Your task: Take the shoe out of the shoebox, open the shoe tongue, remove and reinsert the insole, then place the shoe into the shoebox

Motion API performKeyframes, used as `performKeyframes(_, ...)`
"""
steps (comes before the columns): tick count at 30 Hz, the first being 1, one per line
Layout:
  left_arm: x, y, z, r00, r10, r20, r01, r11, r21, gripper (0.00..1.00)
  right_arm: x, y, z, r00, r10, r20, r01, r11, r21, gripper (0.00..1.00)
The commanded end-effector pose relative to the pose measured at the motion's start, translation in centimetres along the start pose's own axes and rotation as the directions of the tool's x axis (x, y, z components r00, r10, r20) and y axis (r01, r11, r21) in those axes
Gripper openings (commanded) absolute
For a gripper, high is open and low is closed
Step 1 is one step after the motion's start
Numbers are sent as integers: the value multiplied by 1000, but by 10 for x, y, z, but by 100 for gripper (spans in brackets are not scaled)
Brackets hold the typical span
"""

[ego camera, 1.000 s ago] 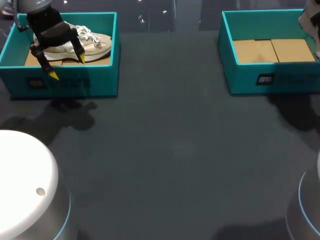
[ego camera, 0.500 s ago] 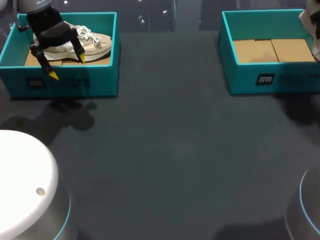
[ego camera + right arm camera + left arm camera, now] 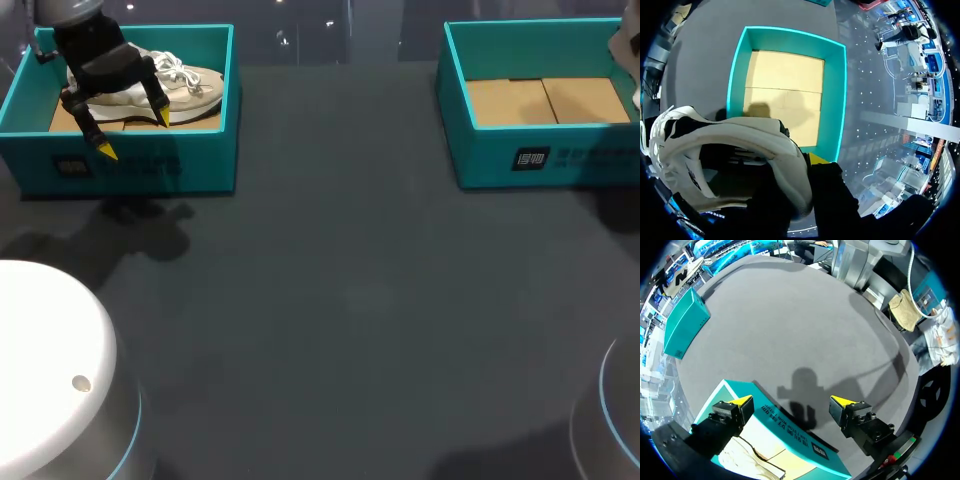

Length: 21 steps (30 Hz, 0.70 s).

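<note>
A beige shoe (image 3: 190, 85) with white laces lies in the teal shoebox (image 3: 150, 165) at the far left. My left gripper (image 3: 134, 135) hangs open over that box's front wall (image 3: 790, 432), with nothing between its fingers (image 3: 742, 401); the beige shoe (image 3: 747, 460) shows just behind them. My right gripper (image 3: 802, 162) is shut on the collar of a white shoe (image 3: 715, 145), held up above the second teal shoebox (image 3: 837, 90). In the head view only a white bit of that shoe (image 3: 627, 40) shows at the right edge.
The right shoebox (image 3: 500, 150) stands at the far right with only its cardboard floor showing. A wide stretch of dark grey table (image 3: 340, 300) lies between the two boxes. White arm bases sit at the near corners.
The right arm has carried the white shoe further right, so less of it shows at the head view's edge. The left arm has stayed still.
</note>
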State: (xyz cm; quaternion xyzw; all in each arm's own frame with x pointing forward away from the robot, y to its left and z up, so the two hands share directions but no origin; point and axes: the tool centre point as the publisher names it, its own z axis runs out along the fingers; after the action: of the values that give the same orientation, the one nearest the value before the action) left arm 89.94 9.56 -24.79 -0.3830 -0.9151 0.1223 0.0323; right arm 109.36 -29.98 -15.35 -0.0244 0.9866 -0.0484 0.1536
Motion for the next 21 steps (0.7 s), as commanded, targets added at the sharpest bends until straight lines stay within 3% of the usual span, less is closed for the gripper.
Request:
performKeyframes(1, 0, 0, 0, 1000, 1, -2, -1, 1000, -1, 100, -3, -10, 3, 993, 114, -33, -114, 993, 11, 0)
performKeyframes(7, 0, 0, 0, 1000, 1, -2, -1, 1000, -1, 100, 7, -28, -5, 926, 377, -10, -376, 925, 42, 0)
performKeyframes(11, 0, 0, 0, 1000, 1, -2, -1, 1000, -1, 100, 8, -33, -9, 850, 526, -23, -526, 850, 28, 0)
performKeyframes(21, 0, 0, 0, 1000, 1, -2, -1, 1000, -1, 100, 3, -29, -7, 696, 715, -70, -710, 699, 87, 0)
